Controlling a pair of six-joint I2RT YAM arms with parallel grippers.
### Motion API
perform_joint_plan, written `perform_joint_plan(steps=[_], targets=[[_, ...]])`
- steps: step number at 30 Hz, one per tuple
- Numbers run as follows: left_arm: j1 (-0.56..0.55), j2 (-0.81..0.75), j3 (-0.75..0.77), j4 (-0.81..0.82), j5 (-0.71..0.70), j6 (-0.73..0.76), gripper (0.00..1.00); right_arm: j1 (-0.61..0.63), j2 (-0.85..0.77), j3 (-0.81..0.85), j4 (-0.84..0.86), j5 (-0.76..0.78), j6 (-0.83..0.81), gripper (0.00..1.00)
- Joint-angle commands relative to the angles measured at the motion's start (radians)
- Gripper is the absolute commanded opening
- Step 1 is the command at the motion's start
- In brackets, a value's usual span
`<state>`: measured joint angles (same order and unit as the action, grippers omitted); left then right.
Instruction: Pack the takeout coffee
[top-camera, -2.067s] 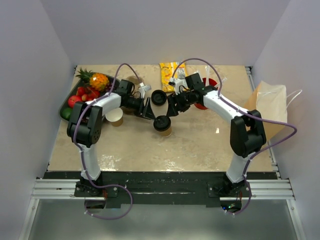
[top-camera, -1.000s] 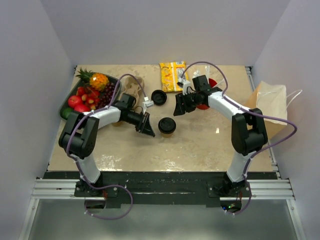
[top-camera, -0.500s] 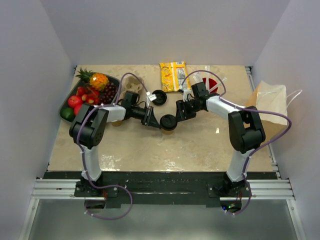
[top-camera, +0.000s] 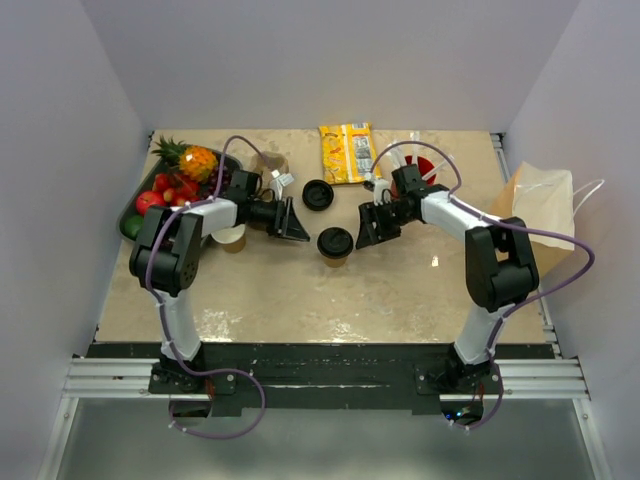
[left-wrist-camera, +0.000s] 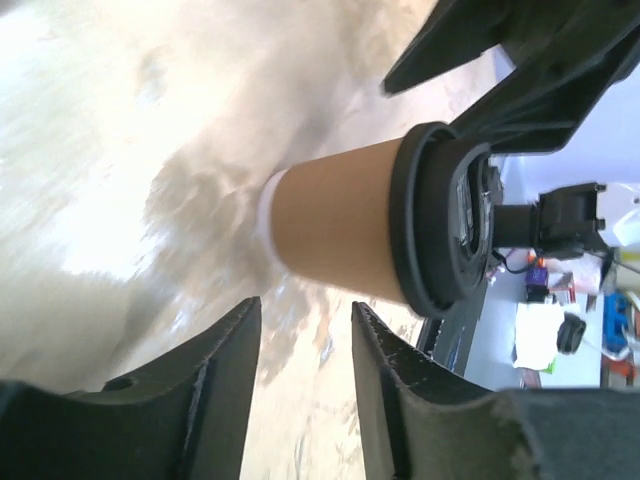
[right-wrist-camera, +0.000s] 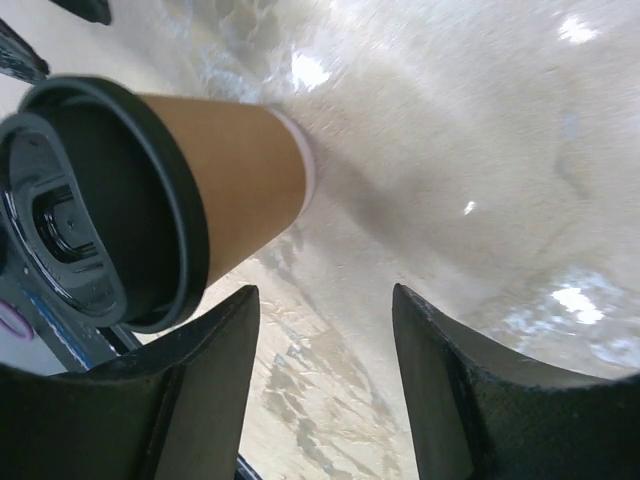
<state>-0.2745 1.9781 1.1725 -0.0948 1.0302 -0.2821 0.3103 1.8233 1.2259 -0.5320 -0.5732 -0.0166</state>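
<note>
The takeout coffee (top-camera: 335, 243), a brown paper cup with a black lid, stands upright mid-table between both grippers. My left gripper (top-camera: 294, 222) is just to its left, open and apart from it. In the left wrist view the cup (left-wrist-camera: 338, 232) lies ahead of the gripper (left-wrist-camera: 305, 303), and nothing sits between the fingers (left-wrist-camera: 215, 380). My right gripper (top-camera: 367, 229) is to the cup's right, open and empty. The right wrist view shows the cup (right-wrist-camera: 240, 180) and its lid (right-wrist-camera: 90, 200) beyond the left fingertip, with bare table between the jaws of the gripper (right-wrist-camera: 325, 295).
A loose black lid (top-camera: 318, 194) lies behind the cup. A lidless paper cup (top-camera: 231, 238) stands by the left arm, beside a fruit tray (top-camera: 133, 210). A yellow snack bag (top-camera: 345, 152) and a red item (top-camera: 424, 163) lie at the back. A brown paper bag (top-camera: 540, 215) sits at the right edge.
My left gripper is about where it was and its jaws are less open than before. The right gripper shifted slightly. The cup stays in place.
</note>
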Motion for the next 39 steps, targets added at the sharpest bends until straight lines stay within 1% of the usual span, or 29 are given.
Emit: perform_joint_plan(steps=[1,2,6,8,9,13,17,21,27,29,31,39], targets=[[0.052,-0.084,0.013,-0.155,-0.038,0.073,0.48,-0.050,-0.035,0.055,-0.016,-0.054,-0.019,0.61],[0.057,-0.085,0.021,-0.151,-0.033,0.070,0.48,-0.053,-0.036,0.053,-0.011,-0.068,-0.013,0.61],[0.061,-0.084,0.045,-0.074,0.046,0.015,0.52,-0.062,-0.045,0.041,0.018,-0.219,-0.002,0.66],[0.061,-0.075,0.061,-0.031,0.063,-0.011,0.54,-0.062,-0.050,0.043,0.015,-0.249,-0.011,0.68],[0.060,-0.062,0.065,-0.029,0.071,-0.022,0.54,-0.063,-0.048,0.043,0.009,-0.266,-0.023,0.71],[0.047,-0.048,0.078,-0.031,0.099,-0.028,0.57,-0.062,-0.042,0.052,-0.008,-0.323,-0.040,0.75],[0.024,-0.050,0.082,-0.045,0.133,-0.005,0.58,-0.062,-0.039,0.043,-0.002,-0.315,-0.029,0.75],[0.003,-0.022,0.107,-0.123,0.122,0.041,0.58,-0.062,-0.029,0.046,0.023,-0.298,-0.008,0.75],[-0.012,0.008,0.130,-0.178,0.122,0.072,0.57,-0.062,-0.001,0.081,0.033,-0.284,0.009,0.74],[-0.022,0.008,0.134,-0.192,0.120,0.090,0.57,-0.062,0.008,0.086,0.041,-0.281,0.009,0.74],[-0.028,0.011,0.134,-0.201,0.116,0.093,0.57,-0.062,0.017,0.087,0.050,-0.278,0.046,0.74],[-0.042,0.025,0.138,-0.235,0.105,0.119,0.57,-0.062,0.048,0.093,0.063,-0.261,0.067,0.73]])
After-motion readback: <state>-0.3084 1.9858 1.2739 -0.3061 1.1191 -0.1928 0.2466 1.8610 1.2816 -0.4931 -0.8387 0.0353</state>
